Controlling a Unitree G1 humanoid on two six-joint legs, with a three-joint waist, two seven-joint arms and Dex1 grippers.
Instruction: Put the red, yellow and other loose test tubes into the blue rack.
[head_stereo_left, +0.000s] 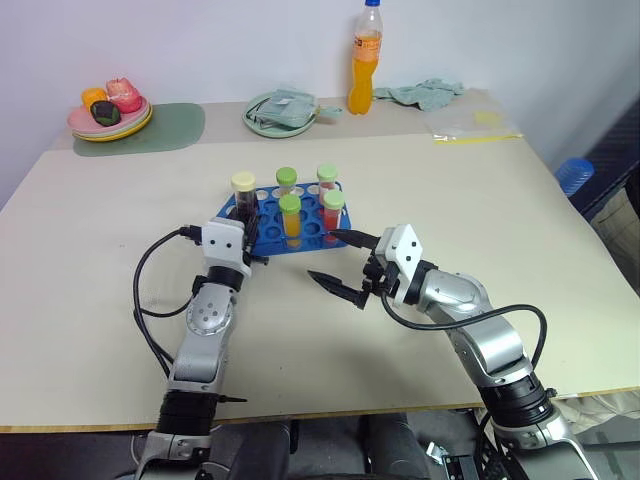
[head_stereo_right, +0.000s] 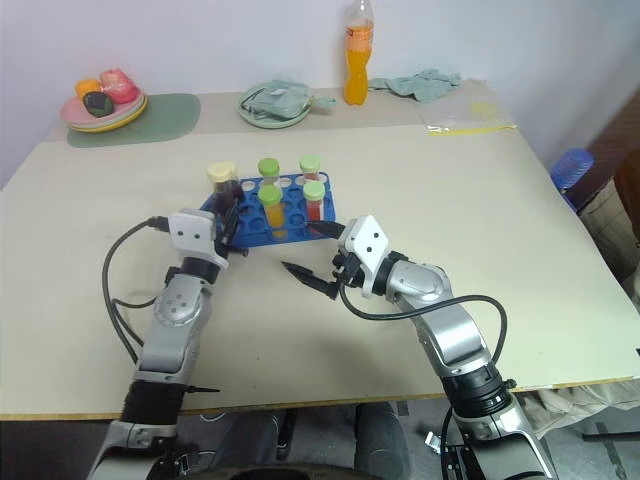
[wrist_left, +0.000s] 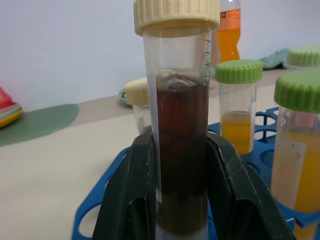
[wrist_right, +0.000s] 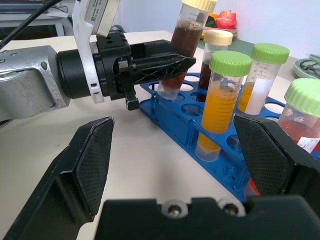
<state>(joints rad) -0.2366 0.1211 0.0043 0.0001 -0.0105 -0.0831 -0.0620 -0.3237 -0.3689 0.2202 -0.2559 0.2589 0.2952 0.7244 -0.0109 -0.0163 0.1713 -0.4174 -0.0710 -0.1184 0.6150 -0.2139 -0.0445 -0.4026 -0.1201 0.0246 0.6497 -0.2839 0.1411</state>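
The blue rack (head_stereo_left: 300, 238) stands mid-table with several capped tubes upright in it: orange-yellow (wrist_right: 223, 102) and red (wrist_right: 302, 117) ones with green caps, and a dark one with a pale cap (wrist_right: 214, 50). My left gripper (head_stereo_left: 243, 216) is shut on a loose test tube (wrist_left: 180, 105) of dark purple-brown liquid with a pale yellow cap (head_stereo_left: 243, 181). That tube tilts slightly, its lower end at a hole at the rack's near left end (wrist_right: 167, 94). My right gripper (head_stereo_left: 322, 255) is open and empty, just in front of the rack's near right side.
Along the table's far edge are an orange drink bottle (head_stereo_left: 366, 60), a pale green plate (head_stereo_left: 256, 122), stacked plates with toy food (head_stereo_left: 135, 122) on a green mat (head_stereo_left: 175, 125), a cloth (head_stereo_left: 425, 93) and a clear bag (head_stereo_left: 470, 125).
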